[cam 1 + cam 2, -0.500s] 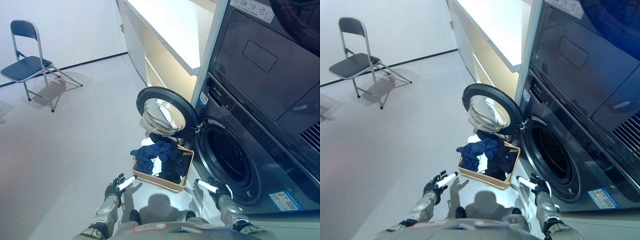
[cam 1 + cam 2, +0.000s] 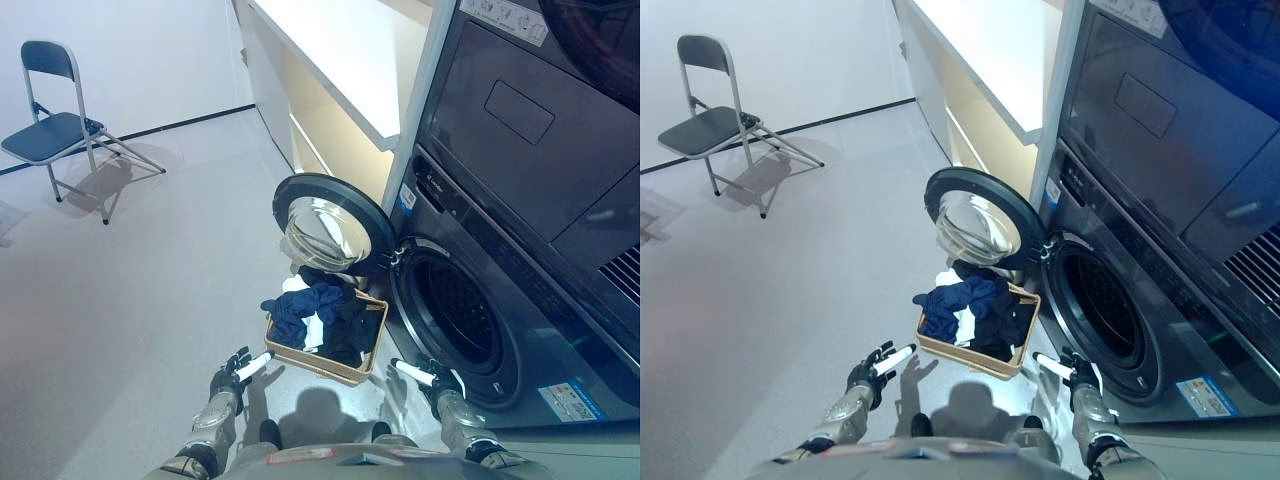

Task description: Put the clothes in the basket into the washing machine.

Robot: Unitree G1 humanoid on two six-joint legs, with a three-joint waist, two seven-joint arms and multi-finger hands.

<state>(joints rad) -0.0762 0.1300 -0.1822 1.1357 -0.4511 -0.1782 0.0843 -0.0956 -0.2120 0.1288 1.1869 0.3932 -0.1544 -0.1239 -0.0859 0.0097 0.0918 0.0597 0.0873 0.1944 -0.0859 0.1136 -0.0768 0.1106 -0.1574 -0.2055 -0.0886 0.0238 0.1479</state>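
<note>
A tan wicker basket (image 2: 362,372) stands on the floor before the washing machine (image 2: 520,300). It holds dark blue and black clothes (image 2: 315,308) with a bit of white cloth among them. The machine's round door (image 2: 325,222) is swung wide to the left, and the dark drum (image 2: 455,310) shows behind it. My left hand (image 2: 236,373) hovers low, just left of the basket's near corner, fingers straight, holding nothing. My right hand (image 2: 428,376) is right of the basket, under the drum opening, also open and empty.
A folding chair (image 2: 55,125) stands far off at the back left. White shelving (image 2: 330,80) runs along the wall beside the machine. A second appliance (image 2: 540,110) is stacked above the washer. Grey floor (image 2: 130,300) spreads to the left.
</note>
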